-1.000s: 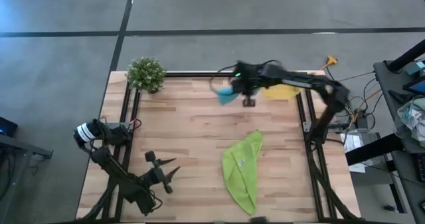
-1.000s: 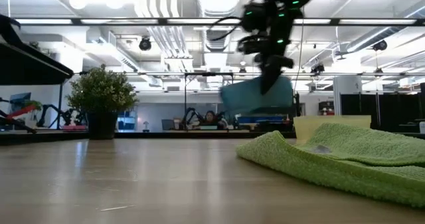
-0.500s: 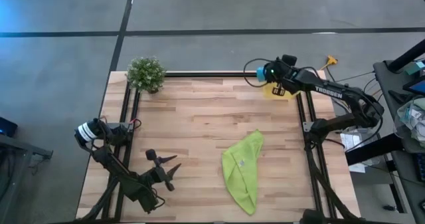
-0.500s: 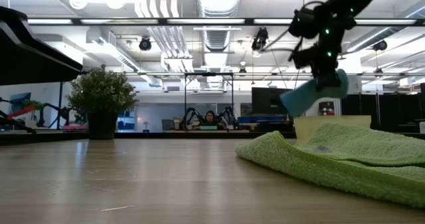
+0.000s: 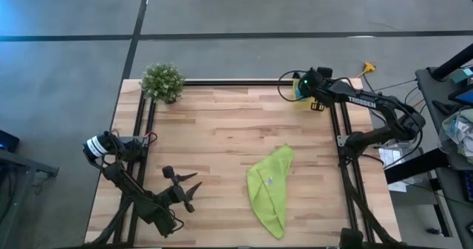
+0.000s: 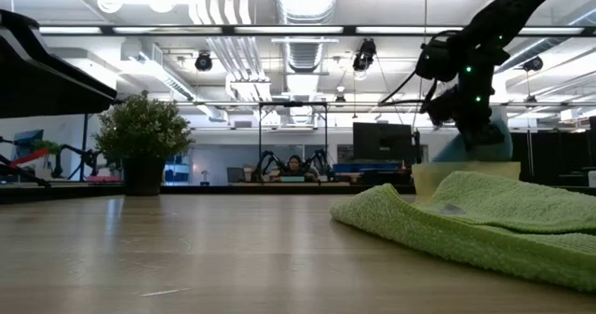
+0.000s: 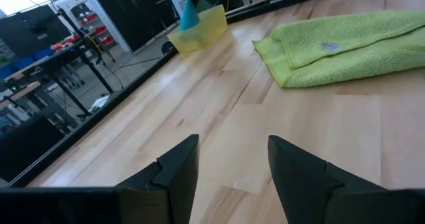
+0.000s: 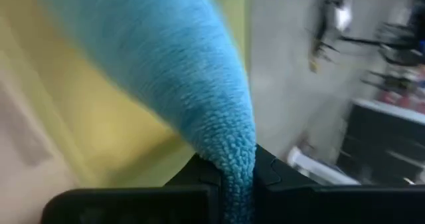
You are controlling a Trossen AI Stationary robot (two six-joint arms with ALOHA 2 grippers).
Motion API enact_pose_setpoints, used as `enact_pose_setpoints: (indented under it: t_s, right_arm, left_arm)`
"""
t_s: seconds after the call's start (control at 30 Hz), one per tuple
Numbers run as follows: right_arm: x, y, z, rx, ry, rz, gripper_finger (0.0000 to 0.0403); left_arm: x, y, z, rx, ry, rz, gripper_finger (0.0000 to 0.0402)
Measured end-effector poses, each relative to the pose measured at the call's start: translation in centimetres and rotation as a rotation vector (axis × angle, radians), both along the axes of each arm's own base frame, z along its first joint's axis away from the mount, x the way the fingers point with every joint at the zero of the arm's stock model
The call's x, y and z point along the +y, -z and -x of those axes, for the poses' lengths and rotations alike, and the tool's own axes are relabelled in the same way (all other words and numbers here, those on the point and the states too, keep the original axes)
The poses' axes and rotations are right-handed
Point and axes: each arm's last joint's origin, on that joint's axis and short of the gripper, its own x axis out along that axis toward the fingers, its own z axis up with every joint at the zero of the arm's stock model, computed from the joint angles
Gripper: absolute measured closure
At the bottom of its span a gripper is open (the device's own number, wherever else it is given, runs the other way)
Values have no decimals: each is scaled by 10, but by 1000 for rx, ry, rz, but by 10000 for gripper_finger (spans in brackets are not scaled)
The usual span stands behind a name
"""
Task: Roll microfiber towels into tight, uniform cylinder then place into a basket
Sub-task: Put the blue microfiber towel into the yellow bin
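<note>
Here the right pincer [image 8: 229,174] is clamped on the turquoise-blue towel [image 8: 166,71] above the yellow basket [image 7: 199,30]; the left pincer [image 7: 229,161] stands apart.

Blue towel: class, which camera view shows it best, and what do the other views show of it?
The right wrist view: the blue towel fills it, pinched in the shut right gripper above the yellow basket. The left wrist view shows a small, distant blue cone over the basket. The high and low views show only slivers behind the arm.
</note>
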Motion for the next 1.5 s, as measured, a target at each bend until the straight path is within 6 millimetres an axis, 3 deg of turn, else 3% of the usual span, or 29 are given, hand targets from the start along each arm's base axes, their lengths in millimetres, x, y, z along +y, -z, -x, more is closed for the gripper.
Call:
enact_pose_setpoints:
  t_s: [0.3, 0.5, 0.73, 1.13, 1.5]
  right_arm:
    - [2, 10, 3, -134, -116, -195, 390]
    - [15, 25, 14, 11, -172, -338, 382]
    - [17, 29, 18, 51, -152, -333, 377]
    - [23, 30, 4, -419, -103, -559, 377]
    - [53, 28, -28, -512, -180, -639, 376]
  left_arm:
    - [0, 0, 0, -2, -1, 4, 237]
    - [-1, 0, 0, -2, -1, 9, 237]
    - [-2, -3, -1, 1, 1, 7, 237]
    - [-5, -5, -3, 23, 7, -4, 237]
    - [-4, -13, -2, 26, 13, 6, 237]
